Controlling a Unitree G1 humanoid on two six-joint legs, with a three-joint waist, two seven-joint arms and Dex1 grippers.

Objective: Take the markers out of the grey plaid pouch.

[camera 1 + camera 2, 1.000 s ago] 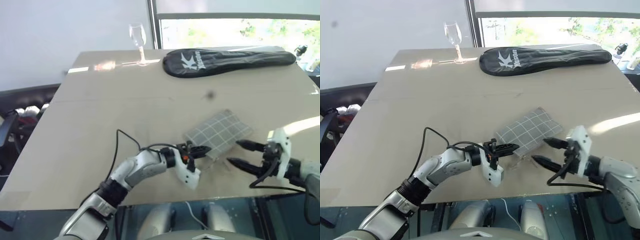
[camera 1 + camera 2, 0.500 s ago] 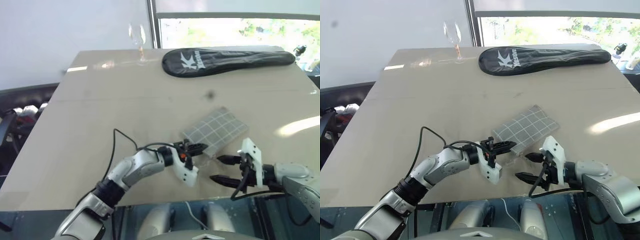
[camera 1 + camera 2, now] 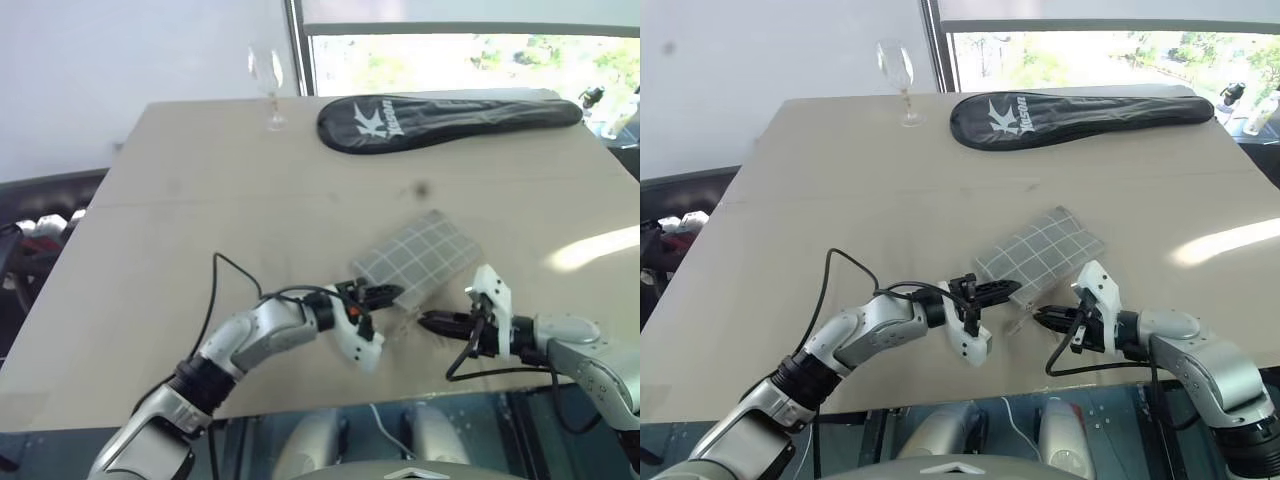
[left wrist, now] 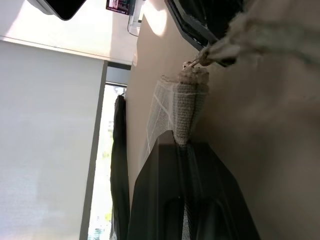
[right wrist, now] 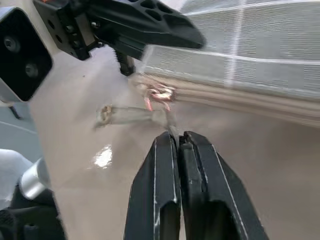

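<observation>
Now the right gripper [image 3: 1042, 319] has its jaws clenched, where a second ago they stood spread wide just off the near corner of the soft grey plaid fabric pouch [image 3: 1040, 254]. It has also come in lower and nearer that corner. In the right wrist view the two black fingers [image 5: 155, 200] meet at the end of the small pale string pull [image 5: 131, 114], which trails from the coppery zip ring [image 5: 159, 93] at the pouch's edge; the pull seems pinched between them, though the contact itself is hard to make out.

The left gripper [image 3: 385, 294] keeps its jaws clamped on the pouch's near corner, as before; its wrist view shows a fold of the grid fabric caught between its fingers [image 4: 165, 210].

The pouch lies flat on the tan wooden table [image 3: 200, 240], at the near side, between the two grippers. No markers can be seen, so they are presumably inside.

My reading is that the task has just passed from approach to grip: one arm anchors the pouch and the other has taken hold of the pull, so drawing the zip open looks like the next step. If the string slips out, the pouch stays shut.

A long black racket cover [image 3: 450, 118] and a clear wine glass [image 3: 264, 80] stand well apart at the far edge.
</observation>
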